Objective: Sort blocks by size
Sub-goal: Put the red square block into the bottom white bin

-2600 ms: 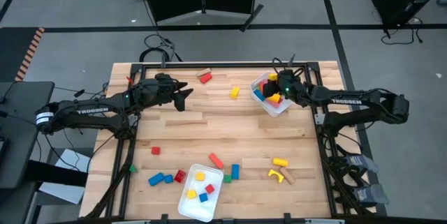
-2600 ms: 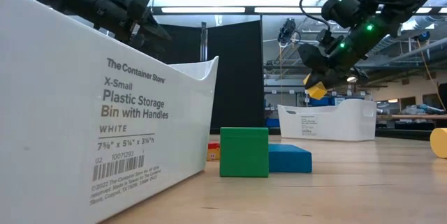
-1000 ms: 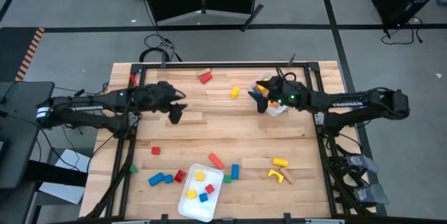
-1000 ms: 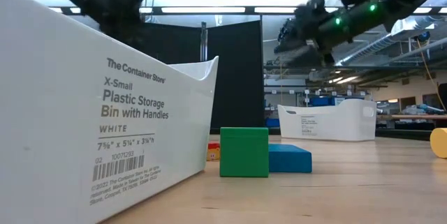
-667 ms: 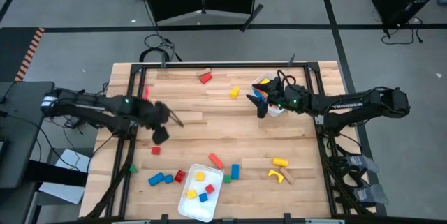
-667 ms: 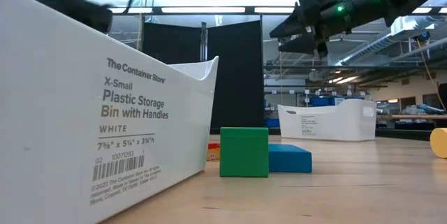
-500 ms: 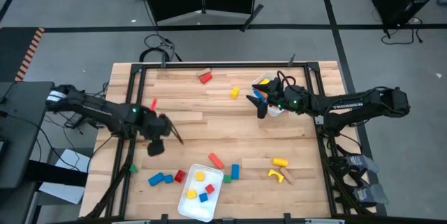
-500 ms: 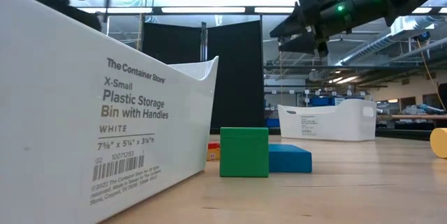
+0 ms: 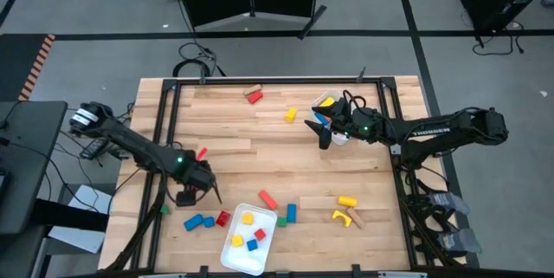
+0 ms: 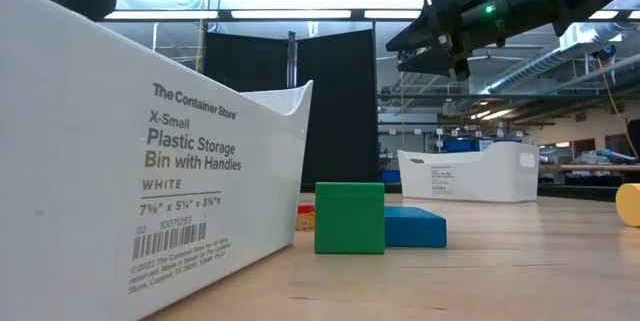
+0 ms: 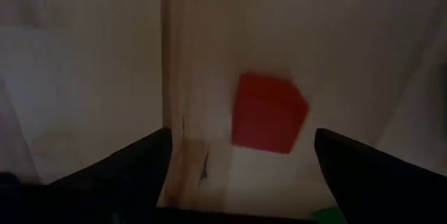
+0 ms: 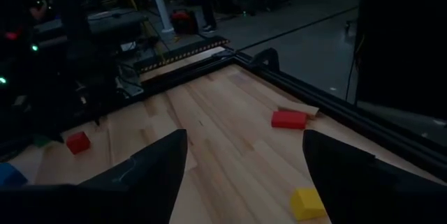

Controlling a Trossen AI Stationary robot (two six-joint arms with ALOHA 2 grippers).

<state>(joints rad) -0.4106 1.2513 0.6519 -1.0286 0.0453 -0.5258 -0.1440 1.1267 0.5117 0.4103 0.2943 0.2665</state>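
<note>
Wooden tabletop [image 9: 260,152] filled the high view; blocks [image 9: 260,198] lay scattered at lower centre around a white bin [image 9: 232,256]. Left gripper [image 9: 196,193] hung lower left. Its wrist view showed spread fingers [image 11: 140,165] framing a red cube [image 11: 269,112]. Right gripper [image 12: 241,158] stood spread and empty, upper right.

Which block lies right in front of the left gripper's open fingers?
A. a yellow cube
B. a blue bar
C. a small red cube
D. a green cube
C: the left wrist view shows a small red cube on the table between and just beyond the fingers of the left gripper, which stand wide apart and hold nothing; the high view puts that gripper low over the table's left side.
</note>
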